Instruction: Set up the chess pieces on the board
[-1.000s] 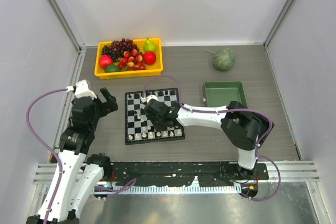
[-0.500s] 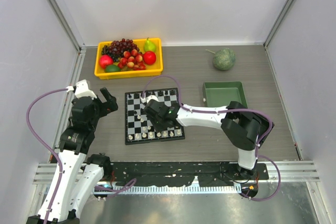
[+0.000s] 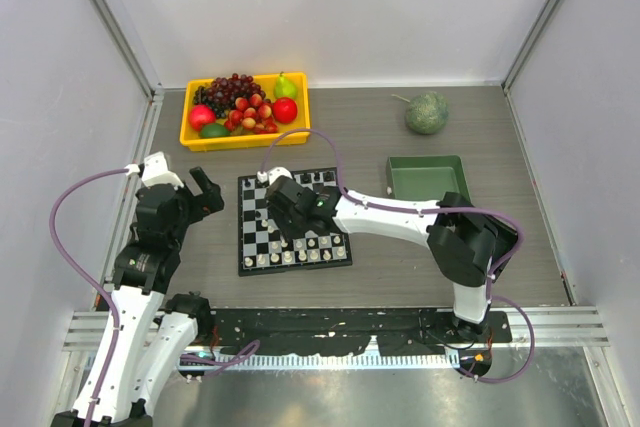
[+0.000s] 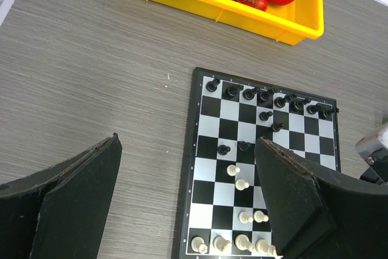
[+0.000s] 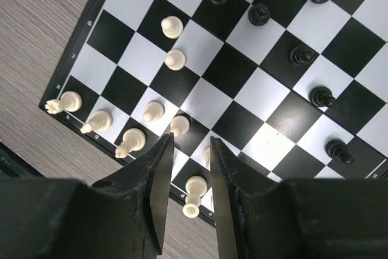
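The right tool (image 5: 190,145) hovers over the white chess pieces (image 5: 174,59) on the chessboard (image 5: 200,104), slightly parted and pinching nothing. The left tool (image 4: 188,150) hangs spread wide above the surface (image 4: 91,59).

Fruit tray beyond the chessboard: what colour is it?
Yellow tray, best seen in the top external view.
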### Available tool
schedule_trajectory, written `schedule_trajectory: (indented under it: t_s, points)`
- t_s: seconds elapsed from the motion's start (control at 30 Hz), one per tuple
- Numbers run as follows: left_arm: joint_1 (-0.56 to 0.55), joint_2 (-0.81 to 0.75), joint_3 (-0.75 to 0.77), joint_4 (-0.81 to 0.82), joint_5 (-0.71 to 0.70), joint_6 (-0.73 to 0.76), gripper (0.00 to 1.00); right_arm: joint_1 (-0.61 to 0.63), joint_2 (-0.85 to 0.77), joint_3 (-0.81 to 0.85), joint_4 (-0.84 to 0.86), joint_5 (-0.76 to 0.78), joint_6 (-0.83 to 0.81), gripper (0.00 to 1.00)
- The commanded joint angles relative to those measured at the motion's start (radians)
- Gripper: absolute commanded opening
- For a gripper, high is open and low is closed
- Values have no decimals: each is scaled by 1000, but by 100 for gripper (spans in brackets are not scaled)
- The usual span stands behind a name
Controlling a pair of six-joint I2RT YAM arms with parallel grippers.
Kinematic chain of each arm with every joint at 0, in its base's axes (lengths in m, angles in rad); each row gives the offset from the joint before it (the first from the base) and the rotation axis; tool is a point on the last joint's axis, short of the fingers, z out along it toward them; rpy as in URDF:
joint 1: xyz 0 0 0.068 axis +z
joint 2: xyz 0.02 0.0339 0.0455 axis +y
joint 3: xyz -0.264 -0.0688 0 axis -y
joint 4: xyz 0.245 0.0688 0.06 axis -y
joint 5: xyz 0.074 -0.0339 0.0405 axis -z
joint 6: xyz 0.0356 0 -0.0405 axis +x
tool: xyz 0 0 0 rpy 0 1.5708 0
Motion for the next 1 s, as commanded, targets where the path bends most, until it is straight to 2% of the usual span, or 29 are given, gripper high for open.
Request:
schedule_trajectory:
  t_s: [0.0,0.47,0.77,0.97]
  points:
    - [9,-5,3,49,8,19,99,6,17,60,2,-23,-7,37]
    - [18,-8,0,49,14,19,99,6,96,97,-1,-74,-6,36]
    - [20,-5,-2,50,19,21,99,6,96,83,-4,-73,-9,22]
    - [23,-5,-3,49,22,22,99,6,64,45,-4,-65,-9,18]
